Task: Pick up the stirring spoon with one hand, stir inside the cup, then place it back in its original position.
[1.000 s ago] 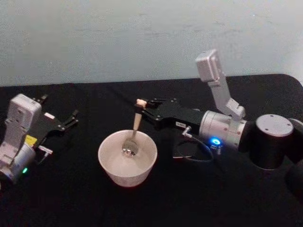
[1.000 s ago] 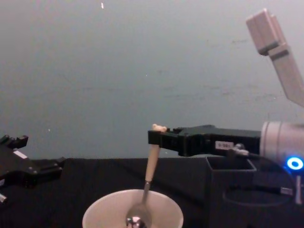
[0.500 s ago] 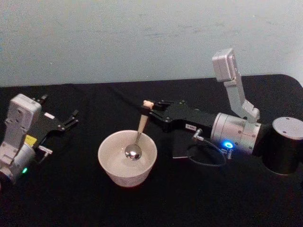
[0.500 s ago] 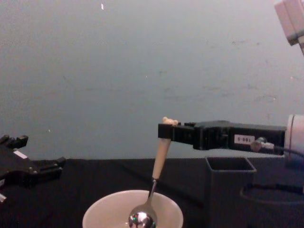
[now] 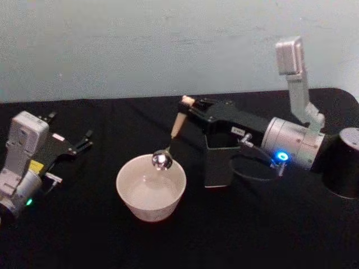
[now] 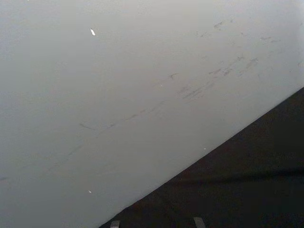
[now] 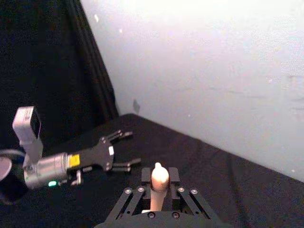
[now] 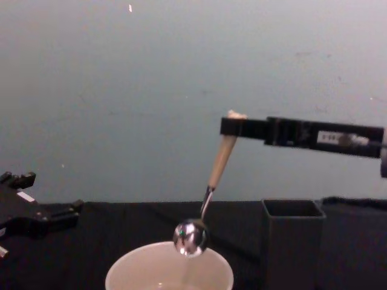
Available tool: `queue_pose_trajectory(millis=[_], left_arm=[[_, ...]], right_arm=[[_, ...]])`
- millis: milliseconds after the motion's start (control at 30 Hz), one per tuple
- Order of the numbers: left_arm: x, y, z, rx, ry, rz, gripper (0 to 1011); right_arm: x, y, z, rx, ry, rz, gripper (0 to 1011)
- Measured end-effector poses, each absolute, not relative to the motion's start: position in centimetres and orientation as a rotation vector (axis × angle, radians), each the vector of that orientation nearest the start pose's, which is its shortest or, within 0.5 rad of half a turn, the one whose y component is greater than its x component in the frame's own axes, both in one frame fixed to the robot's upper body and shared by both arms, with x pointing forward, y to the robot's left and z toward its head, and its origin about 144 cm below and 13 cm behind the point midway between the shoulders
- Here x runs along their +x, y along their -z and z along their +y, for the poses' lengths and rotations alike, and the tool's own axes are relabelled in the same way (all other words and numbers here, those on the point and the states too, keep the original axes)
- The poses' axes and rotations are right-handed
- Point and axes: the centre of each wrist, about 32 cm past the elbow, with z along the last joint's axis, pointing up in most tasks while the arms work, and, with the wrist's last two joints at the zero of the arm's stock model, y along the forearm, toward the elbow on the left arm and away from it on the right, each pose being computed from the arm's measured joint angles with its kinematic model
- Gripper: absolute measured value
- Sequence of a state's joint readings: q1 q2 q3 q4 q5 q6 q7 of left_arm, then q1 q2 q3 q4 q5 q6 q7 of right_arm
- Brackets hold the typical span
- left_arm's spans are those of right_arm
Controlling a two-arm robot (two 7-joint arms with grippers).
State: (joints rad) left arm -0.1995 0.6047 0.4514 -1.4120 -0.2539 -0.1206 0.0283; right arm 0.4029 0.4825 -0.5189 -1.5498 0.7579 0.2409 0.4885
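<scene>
Across the table [image 5: 84, 235]: black cloth running back to a pale wall. Bare cloth lies in front of the cup and between it and the left gripper, so decent room there.
Right gripper [image 5: 188, 103]: reaches in from the right, held level, well above the table. Its jaws are pinching the spoon's handle just under the bear head.
Left gripper [image 5: 84, 140]: parked low at the table's left side, fingers spread, well apart from the cup.
Holder box [image 5: 219, 162]: dark grey and square, just right of the cup, under the right arm.
Cup [image 5: 148, 207]: cream-white, near the table's middle.
Stirring spoon [image 5: 171, 137]: tilted, top leaning right. Its shiny bowl hangs over the cup's far side at about rim height.
Count: one cup, one spoon, one box, two grippers.
</scene>
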Motion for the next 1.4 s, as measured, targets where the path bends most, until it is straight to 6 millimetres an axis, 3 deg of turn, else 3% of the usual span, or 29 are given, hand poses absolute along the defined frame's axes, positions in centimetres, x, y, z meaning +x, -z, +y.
queue_pose_trajectory(millis=[400,833,1100,1400], left_arm=[[48.9,-114.0,31.0,0.304,-1.248,-0.285,1001],[48.9,-114.0,31.0,0.304,-1.248,-0.285,1002],[48.9,-114.0,31.0,0.304,-1.248,-0.285,1001],[48.9,-114.0,31.0,0.304,-1.248,-0.285,1001]], right_arm=[[52.6,-125.6,-25.8,0.112,0.691,0.246,214],[51.5,-126.1,-30.1,0.159,0.776,0.221,214],[51.2,-125.8,-31.3,0.151,0.820,0.196,214],[51.2,-124.9,-31.2,0.111,0.825,0.186,214]])
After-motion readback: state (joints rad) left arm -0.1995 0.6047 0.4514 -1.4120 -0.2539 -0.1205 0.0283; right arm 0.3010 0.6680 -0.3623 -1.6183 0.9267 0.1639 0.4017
